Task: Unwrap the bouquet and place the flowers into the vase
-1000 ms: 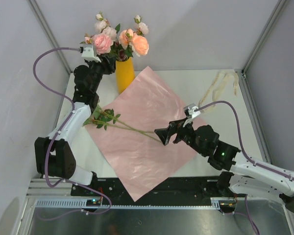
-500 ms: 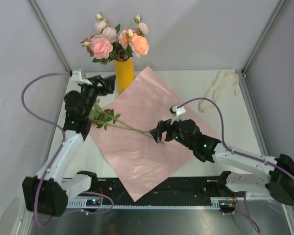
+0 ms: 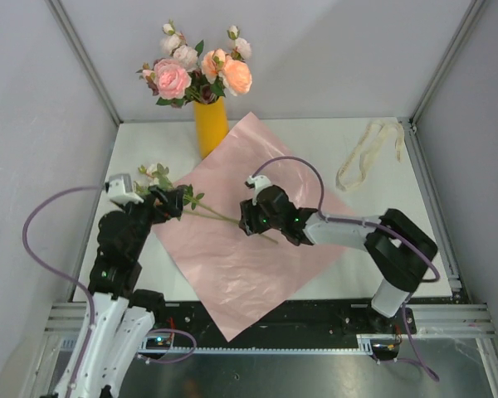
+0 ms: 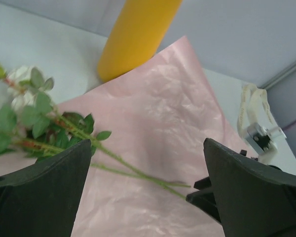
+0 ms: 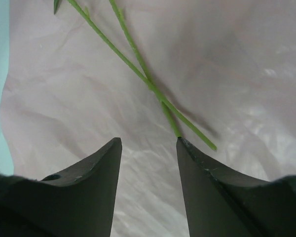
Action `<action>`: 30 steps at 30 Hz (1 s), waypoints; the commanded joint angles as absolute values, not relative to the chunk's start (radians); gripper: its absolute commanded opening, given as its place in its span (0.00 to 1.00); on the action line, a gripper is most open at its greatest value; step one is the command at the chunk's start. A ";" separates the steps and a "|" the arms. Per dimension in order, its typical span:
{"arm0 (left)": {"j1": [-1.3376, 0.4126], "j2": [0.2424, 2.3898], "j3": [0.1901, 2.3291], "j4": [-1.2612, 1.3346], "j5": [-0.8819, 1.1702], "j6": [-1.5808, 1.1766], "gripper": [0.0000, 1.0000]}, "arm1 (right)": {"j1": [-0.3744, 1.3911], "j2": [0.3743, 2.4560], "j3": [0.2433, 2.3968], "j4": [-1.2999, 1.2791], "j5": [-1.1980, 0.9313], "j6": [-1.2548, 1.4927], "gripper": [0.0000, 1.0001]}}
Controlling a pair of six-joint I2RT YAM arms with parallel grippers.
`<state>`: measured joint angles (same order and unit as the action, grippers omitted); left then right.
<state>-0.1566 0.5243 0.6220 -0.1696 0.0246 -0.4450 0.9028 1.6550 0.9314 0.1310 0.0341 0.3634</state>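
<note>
The bouquet is undone: its pink paper [image 3: 249,224] lies spread flat. The yellow vase [image 3: 212,126] stands at the back and holds several roses [image 3: 195,70]. Two more flowers [image 3: 207,214] lie across the paper's left corner, buds [image 4: 19,86] off the sheet, thin stems [image 5: 138,74] crossing. My left gripper [image 3: 173,201] hovers open over their leafy part, and in its wrist view the left gripper [image 4: 148,145] frames the stems [image 4: 133,170]. My right gripper [image 3: 246,220] is low over the stem ends. The right gripper [image 5: 149,140] is open with only paper between the jaws, one stem end against its right fingertip [image 5: 180,143].
The cream ribbon [image 3: 365,153] lies loose at the back right of the white table [image 3: 376,278]. Grey walls and metal posts close in the left, back and right sides. A purple cable loops above my right arm.
My left gripper opened, left the roses in the vase and drew back to the near left. My right gripper slid left to the stem ends and its jaws narrowed.
</note>
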 commanded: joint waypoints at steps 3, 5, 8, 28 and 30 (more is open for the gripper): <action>-0.153 0.314 0.501 -0.332 -0.101 -0.487 1.00 | 0.907 1.812 1.094 0.081 -0.031 0.298 0.46; -0.154 0.311 0.495 -0.360 -0.100 -0.465 1.00 | 0.908 1.846 1.123 0.066 -0.023 0.288 0.44; -0.156 0.312 0.508 -0.374 -0.088 -0.457 1.00 | 0.908 1.876 1.149 0.053 -0.007 0.270 0.43; -0.169 0.353 0.483 -0.390 -0.188 -0.566 1.00 | 0.909 1.991 1.300 0.065 -0.085 0.053 0.42; -0.169 0.372 0.489 -0.402 -0.199 -0.579 1.00 | 0.910 2.009 1.321 0.060 -0.077 0.044 0.42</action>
